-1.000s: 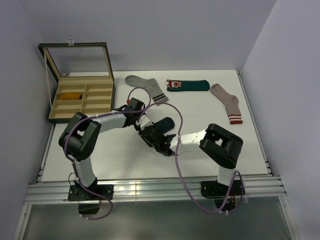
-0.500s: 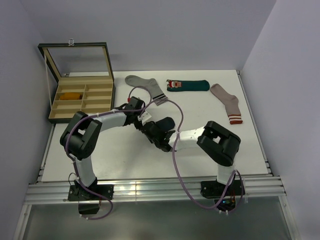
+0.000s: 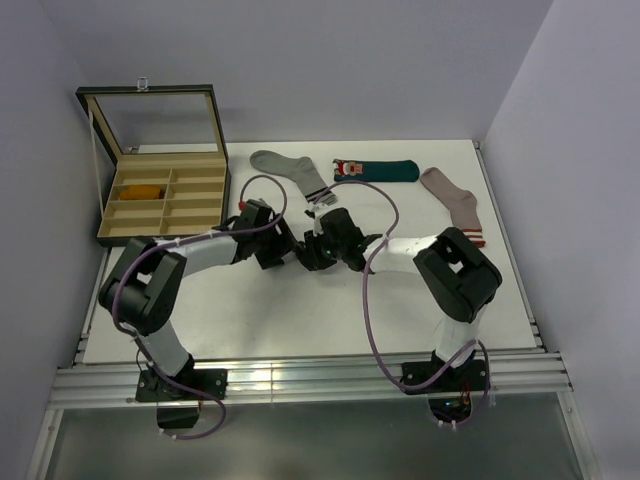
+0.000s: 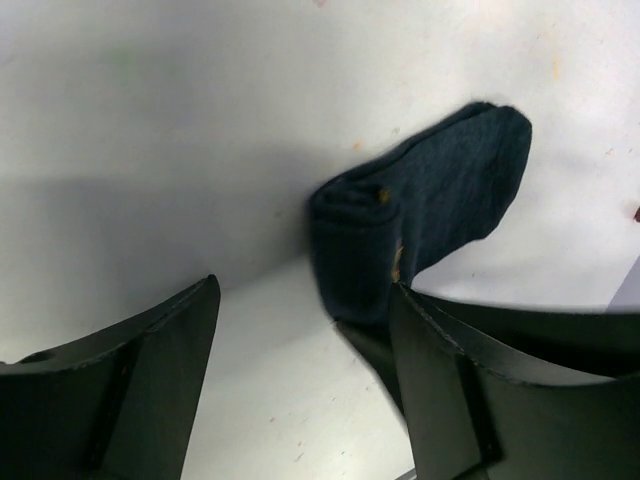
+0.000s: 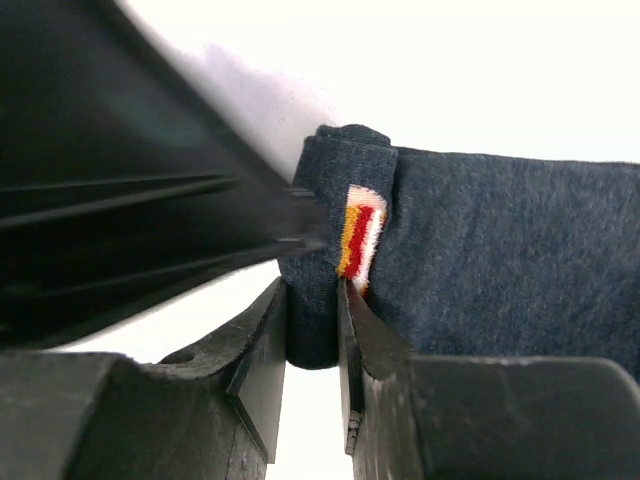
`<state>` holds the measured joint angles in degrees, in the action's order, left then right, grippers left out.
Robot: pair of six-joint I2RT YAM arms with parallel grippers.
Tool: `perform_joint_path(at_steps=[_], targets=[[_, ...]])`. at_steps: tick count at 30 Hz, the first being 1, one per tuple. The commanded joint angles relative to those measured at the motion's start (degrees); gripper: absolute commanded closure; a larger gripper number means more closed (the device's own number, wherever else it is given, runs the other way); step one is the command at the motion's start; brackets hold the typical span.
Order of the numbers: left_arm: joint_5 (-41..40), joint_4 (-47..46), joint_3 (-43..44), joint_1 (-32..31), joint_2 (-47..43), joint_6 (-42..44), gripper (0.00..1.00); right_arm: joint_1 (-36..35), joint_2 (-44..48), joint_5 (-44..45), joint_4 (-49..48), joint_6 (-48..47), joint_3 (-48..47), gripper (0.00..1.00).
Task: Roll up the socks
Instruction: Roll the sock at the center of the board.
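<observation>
Two grippers meet at mid-table over the navy sock [image 5: 500,250], and only one of them has hold of it. The right gripper [image 5: 315,310] is pinched tight on the rolled end, its jaws closed over a thick fold where a red, white and yellow patch shows. The left gripper [image 4: 305,300] stands with its jaws wide apart and nothing between them, one finger just beside that same roll.

From the left wrist view the roll looks short, a turn or so, and the rest of the sock lies flat on the table [image 3: 300,320]. I take this as early in the rolling of this sock.

The next move, I'd judge, calls for the right gripper to let go of the roll as the left one closes. The left one would pin the cloth or take a fresh hold, or the fold may spring open.

The teal sock [image 3: 375,171] lies flat near the far edge, between the grey sock [image 3: 290,172] and the beige sock [image 3: 455,208]. The mustard sock [image 3: 143,191] sits in a compartment of the box [image 3: 160,237].
</observation>
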<state>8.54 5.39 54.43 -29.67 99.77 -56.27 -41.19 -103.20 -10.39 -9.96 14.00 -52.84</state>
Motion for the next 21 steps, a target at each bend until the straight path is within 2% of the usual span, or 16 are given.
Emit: perform_joint_path(at_steps=[1,5,9,14,21], targets=[[-1.8,-3.2,-4.8,1.5,-5.5,-2.9,0.25,2.2,-2.4,-13.1,7.5,3.5,1.1,1.0],[-3.3,-8.3,-9.3,2.9,-11.2,-4.3,0.25,5.1,-4.6,-22.2,7.7,5.9,-0.9,1.0],[0.2,-13.3,-12.0,2.9,-11.6,-4.2,0.25,7.7,-7.4,-30.5,7.0,8.8,-2.8,1.0],[3.6,-17.6,-14.4,2.2,-9.6,-6.1,0.27,9.3,-10.0,-32.1,7.0,10.3,-4.6,1.0],[1.9,-17.4,-14.9,-0.1,-7.0,-7.5,0.31,11.5,-14.7,-34.3,4.9,12.7,-4.8,1.0]])
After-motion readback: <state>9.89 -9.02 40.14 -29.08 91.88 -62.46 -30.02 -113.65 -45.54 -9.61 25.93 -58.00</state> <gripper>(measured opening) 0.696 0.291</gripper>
